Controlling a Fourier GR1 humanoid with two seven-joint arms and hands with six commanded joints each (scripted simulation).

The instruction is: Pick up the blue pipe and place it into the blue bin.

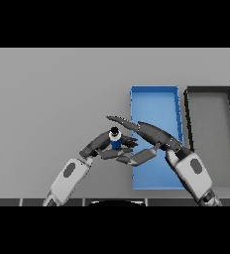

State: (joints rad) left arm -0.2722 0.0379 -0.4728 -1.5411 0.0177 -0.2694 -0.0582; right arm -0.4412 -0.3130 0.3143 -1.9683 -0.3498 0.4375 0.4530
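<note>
Both forearms come up from the lower edge and meet mid-table. Left hand (99,146) sits just left of the blue bin (155,96), fingers curled in around the blue pipe (115,139), which stands upright with a dark cap or opening on top; looks like a grip, though how firm the contact is can't be read from this angle. Right hand (151,133) reaches in from the right over the bin's left wall, fingers long and straight, pointing toward the pipe, holding nothing; some fingertips overlap the left hand's, so touching or merely near, can't tell. Pipe is just outside the bin, beside its left edge, apparently at or barely above the table. My read: pick is in hand, transfer not yet done; the bin being right next door makes it a short carry to the right. Dark grey bin (211,92) sits beside the blue one, further right. Grey table (47,89), plain, matte.
</note>
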